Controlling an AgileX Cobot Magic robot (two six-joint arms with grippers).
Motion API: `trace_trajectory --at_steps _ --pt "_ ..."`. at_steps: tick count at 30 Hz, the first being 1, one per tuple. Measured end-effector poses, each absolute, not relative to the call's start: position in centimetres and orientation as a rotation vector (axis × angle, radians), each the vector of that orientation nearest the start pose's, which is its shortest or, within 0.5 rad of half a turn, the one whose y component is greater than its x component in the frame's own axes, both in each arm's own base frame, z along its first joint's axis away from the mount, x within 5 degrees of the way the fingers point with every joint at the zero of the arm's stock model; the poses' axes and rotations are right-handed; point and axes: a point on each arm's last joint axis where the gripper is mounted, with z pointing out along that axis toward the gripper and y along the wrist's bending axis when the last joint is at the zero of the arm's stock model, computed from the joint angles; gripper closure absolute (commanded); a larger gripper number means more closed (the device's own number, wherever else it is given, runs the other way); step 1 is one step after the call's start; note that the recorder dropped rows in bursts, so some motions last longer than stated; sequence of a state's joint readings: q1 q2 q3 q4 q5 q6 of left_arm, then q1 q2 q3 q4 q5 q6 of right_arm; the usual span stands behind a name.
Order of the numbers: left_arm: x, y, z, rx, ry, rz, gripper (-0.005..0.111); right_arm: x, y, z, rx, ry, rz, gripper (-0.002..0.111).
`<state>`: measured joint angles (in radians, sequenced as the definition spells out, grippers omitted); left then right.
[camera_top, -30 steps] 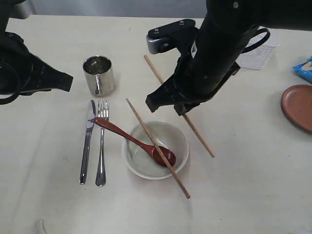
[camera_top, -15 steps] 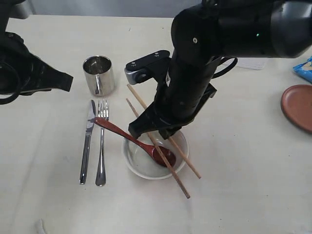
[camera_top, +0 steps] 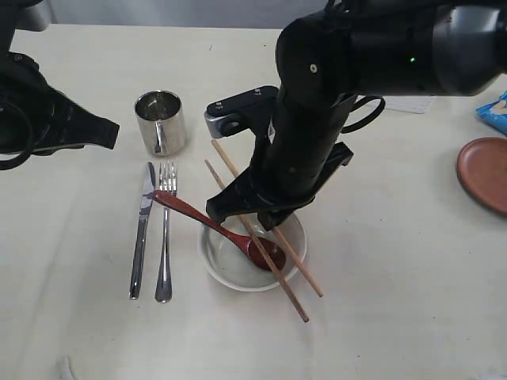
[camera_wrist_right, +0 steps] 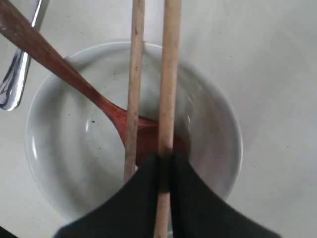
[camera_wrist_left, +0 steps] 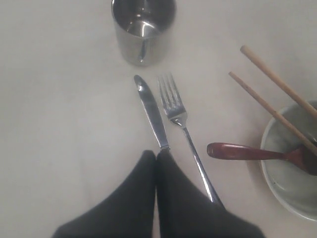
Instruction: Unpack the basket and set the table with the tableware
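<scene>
Held chopstick (camera_wrist_right: pixel 168 74) | right jaws are clamping it tight, holding it over bowl (camera_wrist_right: pixel 230 124) just beside other chopstick (camera_wrist_right: pixel 133 74), likely for pairing them parallel | left jaws are resting shut, empty, at bowl's 10 o'clock.

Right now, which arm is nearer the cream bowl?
Right. The right arm hangs directly over the bowl, jaws shut on a chopstick; the left arm sits beyond the knife, fork and mug.
</scene>
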<state>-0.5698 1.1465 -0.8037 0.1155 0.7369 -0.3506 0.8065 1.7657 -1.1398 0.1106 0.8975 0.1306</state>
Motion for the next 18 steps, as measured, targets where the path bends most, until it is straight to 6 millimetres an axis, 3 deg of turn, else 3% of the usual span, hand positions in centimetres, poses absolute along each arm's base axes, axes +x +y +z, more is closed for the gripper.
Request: trace_trajectory --at_steps 18 --pt "18.63 -11.12 27.83 0.363 2.546 -0.223 0.107 21.97 24.65 19.32 -0.898 2.952 0.259 0.109"
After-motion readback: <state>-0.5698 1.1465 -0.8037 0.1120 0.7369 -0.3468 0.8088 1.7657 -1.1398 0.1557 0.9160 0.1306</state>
